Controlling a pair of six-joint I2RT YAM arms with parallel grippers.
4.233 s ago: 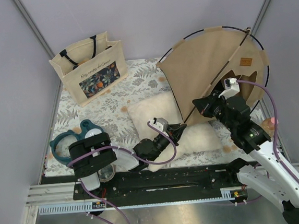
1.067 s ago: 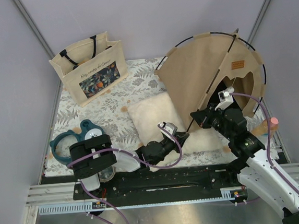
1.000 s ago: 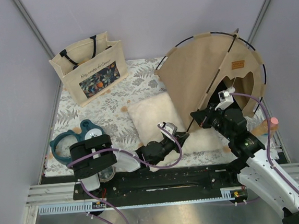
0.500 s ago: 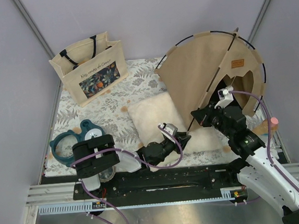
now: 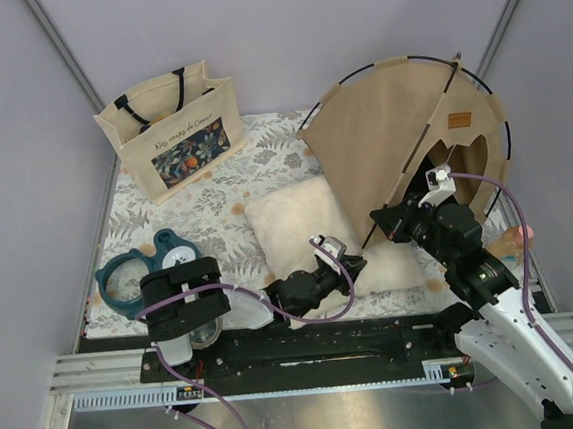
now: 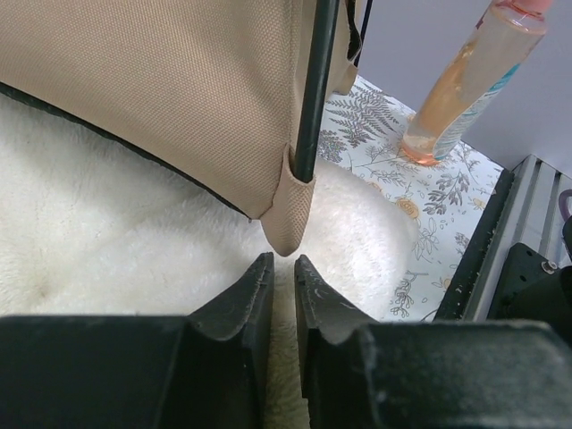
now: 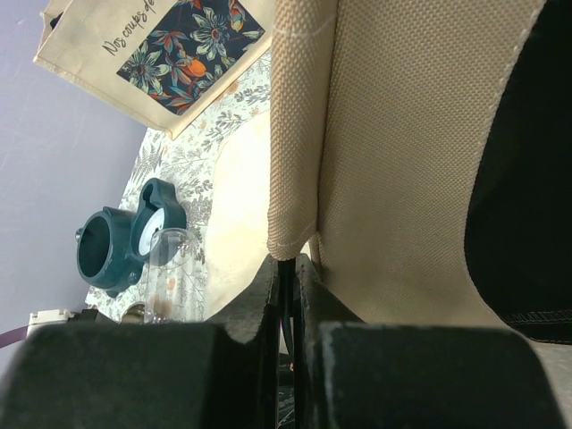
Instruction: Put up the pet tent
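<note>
- Left wrist view: the left tool (image 6: 283,264) hovers over the pillow (image 6: 107,259), its 2 jaws a narrow slit apart and holding nothing.
- The tent's sleeve tip (image 6: 288,214) hangs just above those jaws, with a black pole (image 6: 317,80) running up out of it.
- The right tool (image 7: 288,266) is pinched tight on a thin pole just under a sleeve edge.
- The tent (image 5: 389,125) stands tilted at the counter's (image 5: 215,201) right rear, its lower corner over the pillow.
- A bottle (image 6: 465,80) stands to its right.
- A bag (image 5: 174,134) stands upright at the far left.
</note>
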